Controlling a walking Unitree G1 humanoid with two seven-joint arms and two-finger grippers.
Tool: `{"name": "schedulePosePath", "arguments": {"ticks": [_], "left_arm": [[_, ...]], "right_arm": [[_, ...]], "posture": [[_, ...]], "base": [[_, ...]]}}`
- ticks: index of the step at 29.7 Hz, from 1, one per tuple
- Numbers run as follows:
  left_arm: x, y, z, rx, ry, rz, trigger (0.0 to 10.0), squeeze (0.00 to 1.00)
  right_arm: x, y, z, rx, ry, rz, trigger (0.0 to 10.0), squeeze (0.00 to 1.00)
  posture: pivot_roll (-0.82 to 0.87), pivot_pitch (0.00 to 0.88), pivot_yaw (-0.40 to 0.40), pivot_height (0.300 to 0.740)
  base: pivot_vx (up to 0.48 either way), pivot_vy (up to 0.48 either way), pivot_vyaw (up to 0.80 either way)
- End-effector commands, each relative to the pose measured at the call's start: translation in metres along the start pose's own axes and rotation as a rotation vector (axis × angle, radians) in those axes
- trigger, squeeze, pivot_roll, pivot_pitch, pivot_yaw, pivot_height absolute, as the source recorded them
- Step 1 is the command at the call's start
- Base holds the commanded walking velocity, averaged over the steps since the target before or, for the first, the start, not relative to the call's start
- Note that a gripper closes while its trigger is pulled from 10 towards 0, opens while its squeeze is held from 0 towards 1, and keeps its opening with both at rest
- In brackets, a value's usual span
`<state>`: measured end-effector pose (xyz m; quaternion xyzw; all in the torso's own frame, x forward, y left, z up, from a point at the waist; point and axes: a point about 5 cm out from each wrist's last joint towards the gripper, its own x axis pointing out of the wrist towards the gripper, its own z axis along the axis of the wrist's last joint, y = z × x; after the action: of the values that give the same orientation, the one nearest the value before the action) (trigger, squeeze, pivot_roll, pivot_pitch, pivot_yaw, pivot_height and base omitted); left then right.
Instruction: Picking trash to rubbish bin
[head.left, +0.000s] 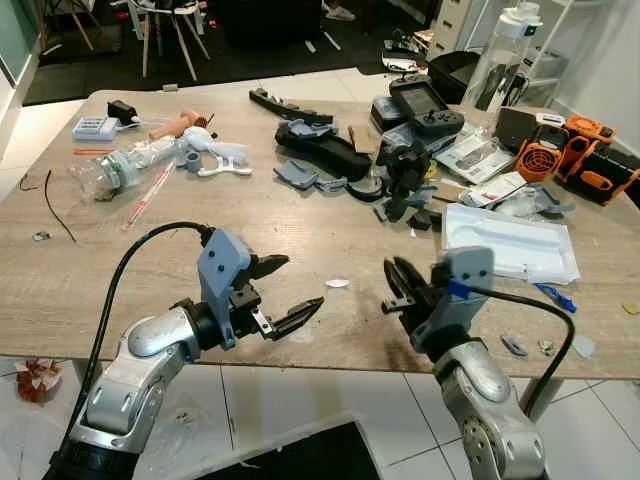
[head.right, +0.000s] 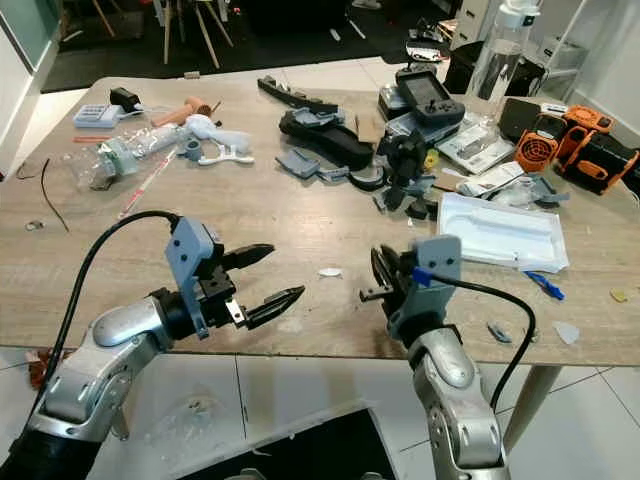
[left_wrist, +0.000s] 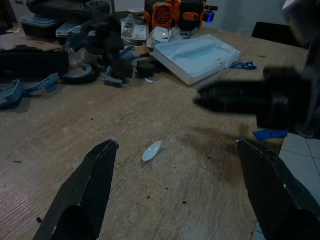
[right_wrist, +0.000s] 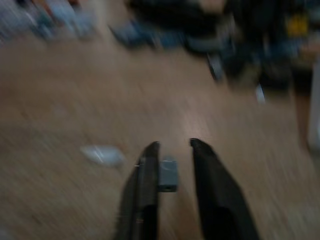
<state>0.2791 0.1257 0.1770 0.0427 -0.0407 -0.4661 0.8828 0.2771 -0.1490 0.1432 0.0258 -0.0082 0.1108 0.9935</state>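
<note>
Near the front edge of the wooden table (head.left: 300, 215), your left gripper (head.left: 283, 291) hovers with its fingers spread wide and empty, and your right gripper (head.left: 398, 285) hangs beside it, fingers a narrow gap apart, seemingly holding nothing, though its wrist view is blurred. Between them lies a small white scrap (head.left: 337, 283) on the tabletop, apart from both grippers. Farther back you see a white tray (head.left: 510, 242) and a clear plastic bottle (head.left: 125, 166).

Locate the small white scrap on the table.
The small white scrap lies on the wooden table near its front edge, between the left end effector and right end effector.
</note>
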Motion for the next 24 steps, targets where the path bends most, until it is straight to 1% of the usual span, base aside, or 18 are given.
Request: {"name": "schedulePosePath", "arguments": {"ticks": [1,13,15,16,17,18,19,20,21,22,23,24], "left_arm": [[-0.002,-0.001,-0.002,-0.006,0.019,-0.012,10.0,0.00],[-0.003,-0.002,-0.004,-0.008,0.023,-0.015,10.0,0.00],[-0.003,-0.001,-0.004,-0.007,0.023,-0.014,10.0,0.00],[-0.003,-0.001,-0.004,-0.006,0.024,-0.014,10.0,0.00],[-0.003,-0.001,-0.004,-0.006,0.024,-0.014,10.0,0.00],[-0.003,-0.001,-0.004,-0.005,0.024,-0.014,10.0,0.00],[-0.003,-0.001,-0.004,-0.005,0.025,-0.014,10.0,0.00],[-0.003,-0.001,-0.004,-0.005,0.026,-0.015,10.0,0.00],[-0.003,-0.001,-0.004,-0.005,0.026,-0.015,10.0,0.00],[-0.003,-0.001,-0.004,-0.006,0.026,-0.016,10.0,0.00],[-0.003,-0.001,-0.004,-0.006,0.026,-0.016,10.0,0.00],[-0.004,-0.001,-0.004,-0.007,0.027,-0.017,10.0,0.00]], "right_arm": [[-0.002,0.000,-0.007,-0.004,0.044,-0.011,10.0,1.00],[-0.001,-0.003,-0.005,0.005,0.034,-0.025,10.0,1.00],[-0.001,-0.002,-0.006,-0.006,0.043,-0.019,10.0,1.00],[0.000,0.001,-0.006,-0.020,0.042,0.015,10.0,1.00],[0.000,0.001,-0.006,-0.020,0.042,0.015,10.0,1.00],[0.000,0.010,-0.004,-0.030,0.047,0.106,10.0,0.44],[-0.001,0.018,-0.004,-0.049,0.063,0.197,10.0,0.00],[-0.003,0.024,-0.006,-0.079,0.097,0.269,10.0,0.00],[-0.003,0.024,-0.006,-0.079,0.097,0.269,10.0,0.00],[-0.005,0.026,-0.009,-0.100,0.137,0.310,10.0,0.00],[-0.005,0.026,-0.009,-0.100,0.137,0.310,10.0,0.00],[-0.008,0.026,-0.012,-0.130,0.189,0.326,10.0,0.00]], "posture": [[-0.04,0.151,0.023,0.740],[-0.04,0.145,0.026,0.740],[-0.04,0.146,0.027,0.740],[-0.04,0.147,0.028,0.740],[-0.04,0.147,0.028,0.740],[-0.04,0.147,0.029,0.740],[-0.04,0.149,0.030,0.740],[-0.04,0.149,0.030,0.740],[-0.04,0.149,0.030,0.740],[-0.04,0.151,0.028,0.740],[-0.04,0.151,0.028,0.740],[-0.04,0.154,0.026,0.740]], "base": [[0.000,0.000,0.00],[0.000,0.000,0.00],[0.000,0.000,0.00],[0.000,0.000,0.00],[0.000,0.000,0.00],[0.000,0.000,0.00],[0.000,0.000,0.00],[0.000,0.000,0.00],[0.000,0.000,0.00],[0.000,0.000,0.00],[0.000,0.000,0.00],[0.000,0.000,0.00]]}}
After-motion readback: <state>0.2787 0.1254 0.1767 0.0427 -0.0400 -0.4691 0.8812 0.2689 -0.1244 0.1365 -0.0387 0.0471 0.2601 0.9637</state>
